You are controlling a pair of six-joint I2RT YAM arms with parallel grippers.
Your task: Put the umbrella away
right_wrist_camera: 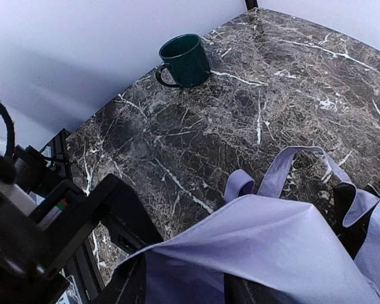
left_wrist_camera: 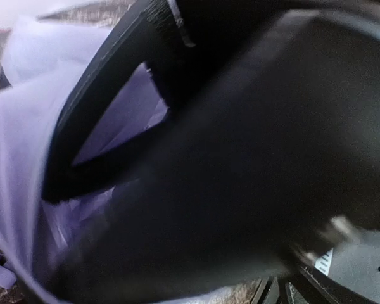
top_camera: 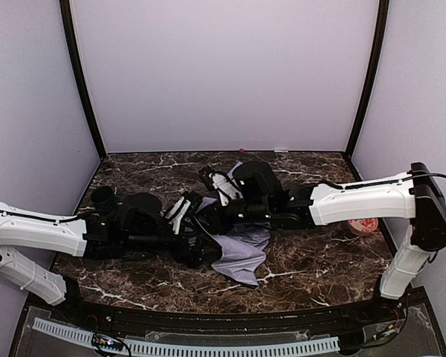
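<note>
Fabric bag: crumpled lavender heap, mid-table (top_camera: 312,253), between both arms.
Right claw (top_camera: 221,186): fingers apart in the bag's fabric, raised off the marble.
Left claw (top_camera: 182,210): close against the heap; spread or closed, cannot tell.
Green mug (right_wrist_camera: 183,60): upright, well apart.

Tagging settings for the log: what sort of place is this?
Likely a lab robot cell, not a home: plain pale walls with black corner posts enclose a dark marble-look table, with left arm and right arm mounted at its near edge.
</note>
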